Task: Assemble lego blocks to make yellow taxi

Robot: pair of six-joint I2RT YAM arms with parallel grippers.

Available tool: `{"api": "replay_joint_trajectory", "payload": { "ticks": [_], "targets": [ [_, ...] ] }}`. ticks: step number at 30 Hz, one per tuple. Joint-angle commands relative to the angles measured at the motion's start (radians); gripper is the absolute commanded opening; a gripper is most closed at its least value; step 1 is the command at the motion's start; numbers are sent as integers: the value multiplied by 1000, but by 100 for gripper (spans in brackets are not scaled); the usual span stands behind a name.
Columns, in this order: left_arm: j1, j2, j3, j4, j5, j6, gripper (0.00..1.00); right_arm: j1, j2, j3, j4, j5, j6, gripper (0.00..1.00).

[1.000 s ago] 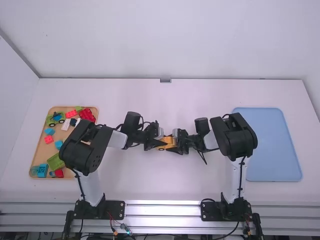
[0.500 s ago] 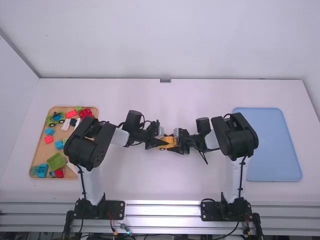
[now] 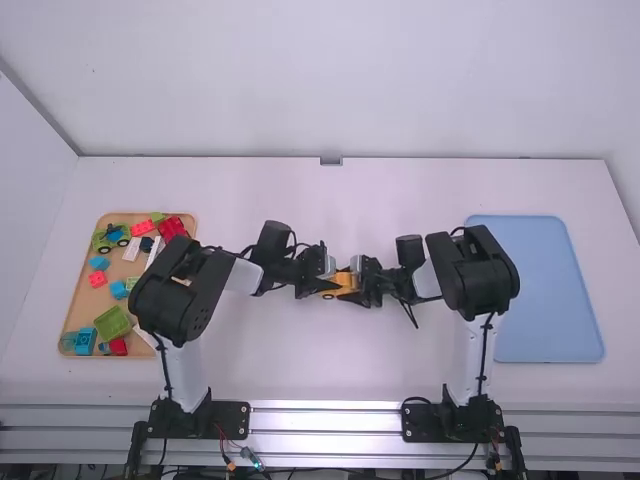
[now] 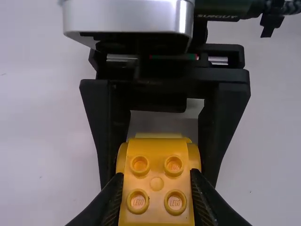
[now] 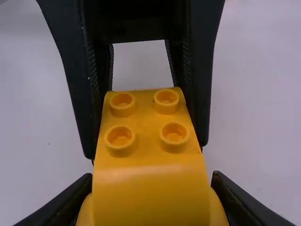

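In the high view my left gripper point(image 3: 325, 285) and my right gripper point(image 3: 359, 288) face each other at the middle of the table, with the yellow car body point(image 3: 343, 285) between them. The left wrist view has my left gripper point(image 4: 157, 188) shut on the studded end of the yellow body point(image 4: 156, 162), with the other gripper's fingers flanking its far end. In the right wrist view my right gripper point(image 5: 151, 188) is shut on the rounded near end of the body point(image 5: 148, 150); two studded rows face up there. The fingers cover parts of its sides.
On the left, a wooden tray point(image 3: 73, 300) holds loose red, blue, green and white blocks, plus a green wheeled piece point(image 3: 111, 238). The left forearm passes over its right side. A flat blue mat point(image 3: 545, 290) lies at the right.
Both grippers have shifted slightly to the right with the yellow body held between them. The left arm's wrist has moved along with them.
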Motion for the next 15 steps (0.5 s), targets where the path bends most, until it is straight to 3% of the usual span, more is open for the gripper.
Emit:
{"api": "replay_joint_trajectory", "payload": {
  "ticks": [1, 11, 15],
  "targets": [
    [-75, 58, -31, -35, -116, 10, 2, 33, 12, -5, -6, 39, 13, 54],
    [-73, 58, -18, -64, -157, 10, 2, 33, 12, -5, -6, 39, 13, 54],
    [-73, 56, -16, -60, -154, 10, 12, 33, 12, -5, -8, 39, 13, 54]
  ]
}}
